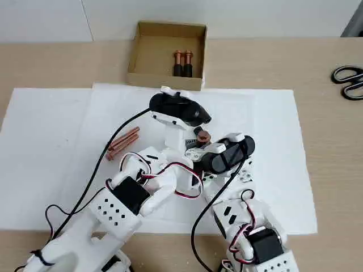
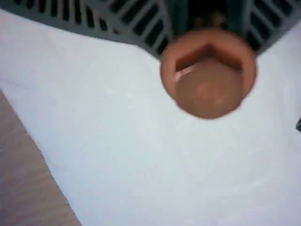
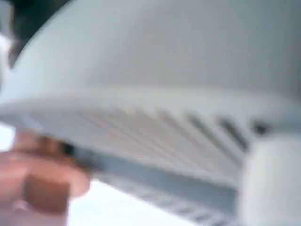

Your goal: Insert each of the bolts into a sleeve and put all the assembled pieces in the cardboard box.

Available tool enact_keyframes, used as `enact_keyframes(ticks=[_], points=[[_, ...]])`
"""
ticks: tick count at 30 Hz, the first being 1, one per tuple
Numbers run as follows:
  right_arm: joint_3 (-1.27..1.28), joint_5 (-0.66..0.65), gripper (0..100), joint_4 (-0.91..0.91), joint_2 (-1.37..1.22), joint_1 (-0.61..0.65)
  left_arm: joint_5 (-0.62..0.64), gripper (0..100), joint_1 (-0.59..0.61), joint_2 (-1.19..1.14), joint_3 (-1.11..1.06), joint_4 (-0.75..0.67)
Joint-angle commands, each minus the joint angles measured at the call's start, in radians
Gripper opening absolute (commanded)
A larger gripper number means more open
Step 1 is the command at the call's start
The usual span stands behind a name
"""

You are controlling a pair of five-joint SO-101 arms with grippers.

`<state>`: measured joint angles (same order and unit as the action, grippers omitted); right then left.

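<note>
High view: left gripper and right gripper meet nose to nose over the paper sheet, mid-counter. A copper bolt sits between them, head facing up. A dark part just behind it may be a sleeve (too small to tell). Two assembled pieces lie side by side in the cardboard box. Loose bolts lie on the sheet beside the left arm's elbow.

Left wrist view: bolt head close to the lens, tucked under two dark ribbed jaws, clear of the paper. Both jaws show, but I cannot tell whether these jaws are pinching it.

Right wrist view: a pale ribbed jaw runs across the frame with the copper head at its edge. Spread or pressed together, cannot tell.

Risks, as judged:
- Bolt and bore off-axis: the bolt jams at the mouth or skids aside.
- Insecure hold on either part: a push knocks it loose onto the sheet, where it could roll.
- Grippers this near each other may collide.
- Left elbow or its cable could sweep the loose bolts.
</note>
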<state>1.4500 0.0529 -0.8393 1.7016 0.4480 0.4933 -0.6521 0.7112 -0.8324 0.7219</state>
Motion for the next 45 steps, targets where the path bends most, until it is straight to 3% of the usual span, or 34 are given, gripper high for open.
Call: enact_keyframes(ticks=[1, 7, 16, 24, 32, 39, 45], points=[[-0.006, 0.011, 0.4, 0.022, 0.015, 0.001, -0.011, 10, 0.0, 0.037, 0.025, 0.028], [-0.006, 0.011, 0.4, 0.019, 0.015, 0.001, -0.008, 23, 0.005, 0.037, 0.03, 0.115], [-0.006, 0.011, 0.4, 0.019, 0.015, 0.001, -0.009, 23, 0.055, 0.158, 0.027, 0.12], [-0.006, 0.011, 0.4, 0.019, 0.015, 0.001, -0.028, 23, 0.087, 0.173, 0.033, 0.304], [-0.011, 0.008, 0.4, 0.021, 0.015, -0.008, -0.117, 23, 0.324, 0.173, 0.122, 0.508], [-0.16, -0.012, 0.4, -0.058, -0.007, -0.193, -0.203, 23, 0.623, 0.172, 0.16, 0.628], [-0.488, -0.06, 0.4, -0.108, -0.331, -0.2, -0.201, 23, 0.713, 0.172, 0.159, 0.667]])
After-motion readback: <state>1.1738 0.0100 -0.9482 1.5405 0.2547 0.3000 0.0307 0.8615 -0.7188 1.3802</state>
